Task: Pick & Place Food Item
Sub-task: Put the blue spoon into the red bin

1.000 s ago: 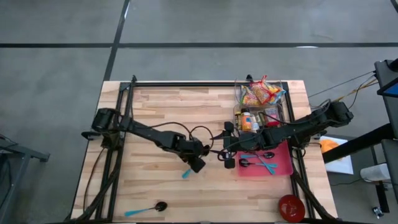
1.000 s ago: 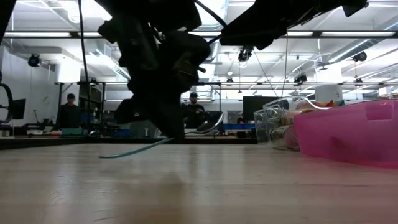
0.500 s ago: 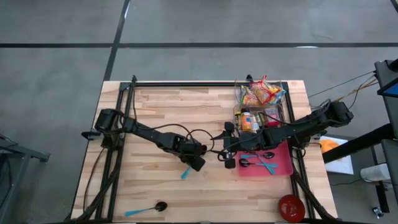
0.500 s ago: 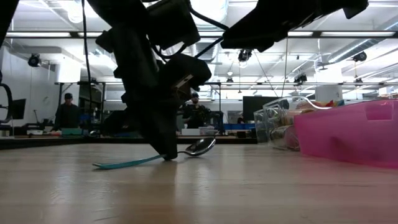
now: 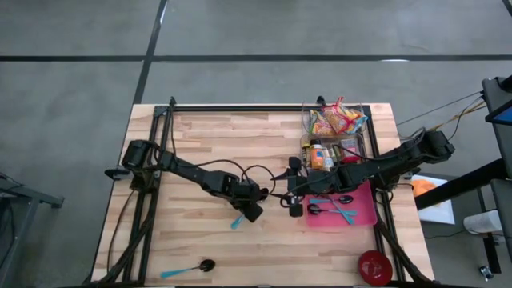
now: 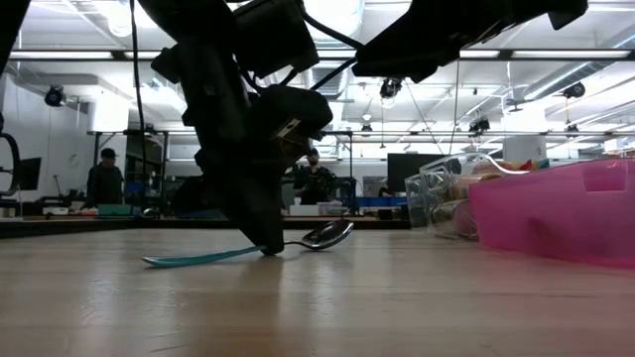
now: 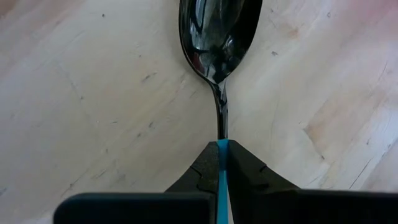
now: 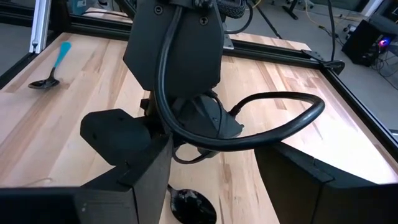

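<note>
A spoon with a dark metal bowl (image 7: 217,37) and a blue handle (image 5: 236,222) is near the table's middle, with my left gripper (image 5: 246,214) shut on it. In the low view the spoon (image 6: 327,236) slants just over the wood, handle end (image 6: 164,261) lowest. Whether that end touches the table, I cannot tell. My right gripper (image 5: 288,190) hangs open just to the right of it, above the table, with nothing between its fingers. Food packets (image 5: 336,122) fill a clear bin at the far right. My left gripper pinches the spoon's blue handle (image 7: 222,163) between its two fingertips, right where the handle meets the metal neck. The fingers slant steeply down from above. The bowl sticks out ahead of them, and the handle runs back between the fingers.
A pink tray (image 5: 364,214) holding more spoons sits right of the grippers. A red bowl (image 5: 374,266) stands at the near right corner. Another blue-handled spoon (image 5: 188,270) lies near the front edge. Black frame rails (image 5: 240,108) border the table.
My left gripper has sunk a little toward the table with the spoon still in its grip. The spoon's blue handle end has come down close to the wood, and its bowl now shows beside the fingers in the low view.
</note>
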